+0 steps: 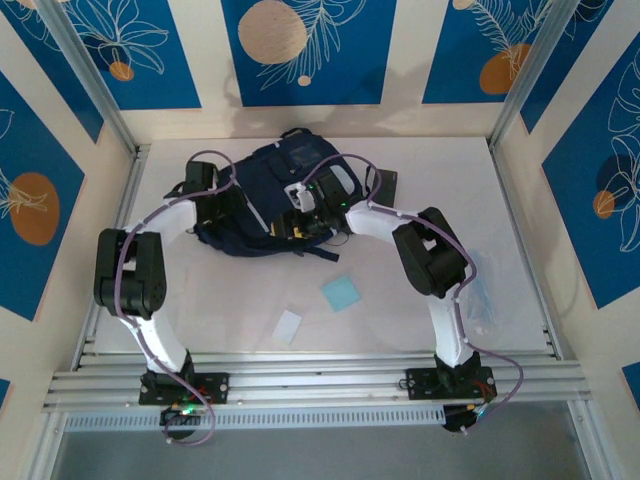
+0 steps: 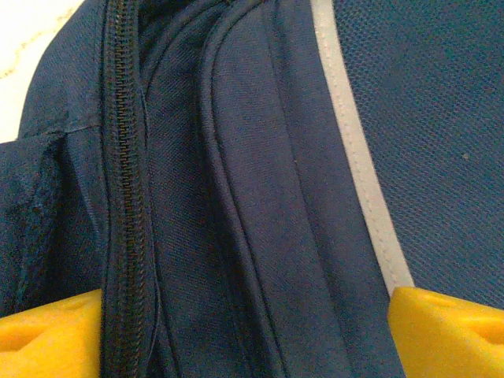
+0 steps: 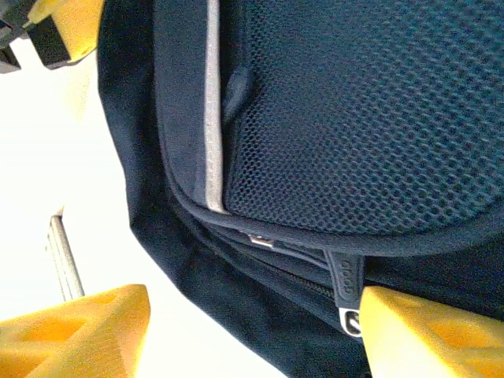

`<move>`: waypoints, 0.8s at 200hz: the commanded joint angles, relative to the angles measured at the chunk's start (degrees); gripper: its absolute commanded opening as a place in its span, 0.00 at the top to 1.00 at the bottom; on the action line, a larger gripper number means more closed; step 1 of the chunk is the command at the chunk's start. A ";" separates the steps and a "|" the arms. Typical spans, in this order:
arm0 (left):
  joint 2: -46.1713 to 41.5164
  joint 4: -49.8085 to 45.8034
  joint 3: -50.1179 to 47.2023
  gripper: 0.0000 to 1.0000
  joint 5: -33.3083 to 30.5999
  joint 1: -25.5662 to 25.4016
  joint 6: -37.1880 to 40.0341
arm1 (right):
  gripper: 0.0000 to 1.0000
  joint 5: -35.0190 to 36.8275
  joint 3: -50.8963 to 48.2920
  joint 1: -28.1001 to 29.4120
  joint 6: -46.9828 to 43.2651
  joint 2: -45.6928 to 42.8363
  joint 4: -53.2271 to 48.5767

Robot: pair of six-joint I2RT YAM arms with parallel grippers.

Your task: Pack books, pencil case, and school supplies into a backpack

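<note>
Lowest in the top view, a metal rail (image 1: pixel 320 372) marks the near edge of the table (image 1: pixel 230 300), with bare white surface above it between the two arms. The white piece (image 1: pixel 288 326) lies low in the centre. The light-blue pad (image 1: pixel 341 293) sits near it, up and to the right, not touching. Both are well apart from either hand.

Higher up, the backpack (image 1: pixel 265 185) lies across the middle. The left hand (image 1: pixel 222 205) is on its left part and the right hand (image 1: pixel 312 212) on its lower right.

In the left wrist view, the left hand (image 2: pixel 244 339) is spread wide over a zipper (image 2: pixel 124 197) and a grey trim stripe (image 2: pixel 352 157). In the right wrist view, the right hand (image 3: pixel 252 339) is likewise spread. A zipper pull (image 3: pixel 346 291) lies just beside its lower-right finger, below a mesh panel (image 3: pixel 370 118).

Farthest, a dark flat rectangle (image 1: pixel 384 184) lies by the backpack's upper right; I cannot tell what it is.
</note>
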 commanded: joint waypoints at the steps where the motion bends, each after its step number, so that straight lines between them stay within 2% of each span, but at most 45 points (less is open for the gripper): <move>1: -6.15 -5.96 1.29 0.14 3.72 0.06 3.13 | 0.30 -5.80 -0.09 0.40 -0.49 2.52 0.75; 22: -9.91 -8.44 0.48 0.14 4.64 0.06 4.22 | 0.30 -8.39 0.08 -0.11 -1.06 2.86 1.27; 42: -12.36 -10.93 0.05 0.14 6.47 -0.36 4.01 | 0.31 -7.86 2.14 -0.21 -2.79 3.36 -2.11; 79: -18.02 -7.83 -5.64 0.14 9.77 -3.46 -0.86 | 0.30 2.76 2.14 0.39 -4.28 1.16 -4.02; 96: -19.02 -2.92 -9.50 0.14 11.98 -4.40 -5.01 | 0.30 6.81 4.79 1.24 -5.65 2.91 -6.48; 118: -17.81 0.04 -11.67 0.14 11.59 -5.13 -7.37 | 0.30 12.10 9.05 3.01 -7.80 6.52 -10.30; 136: -16.71 1.46 -12.74 0.14 11.29 -5.19 -8.19 | 0.30 10.79 10.98 4.01 -8.24 8.71 -11.95; 160: -14.88 2.96 -13.68 0.13 8.31 -5.12 -7.69 | 0.30 4.16 8.16 3.97 -7.77 7.77 -8.14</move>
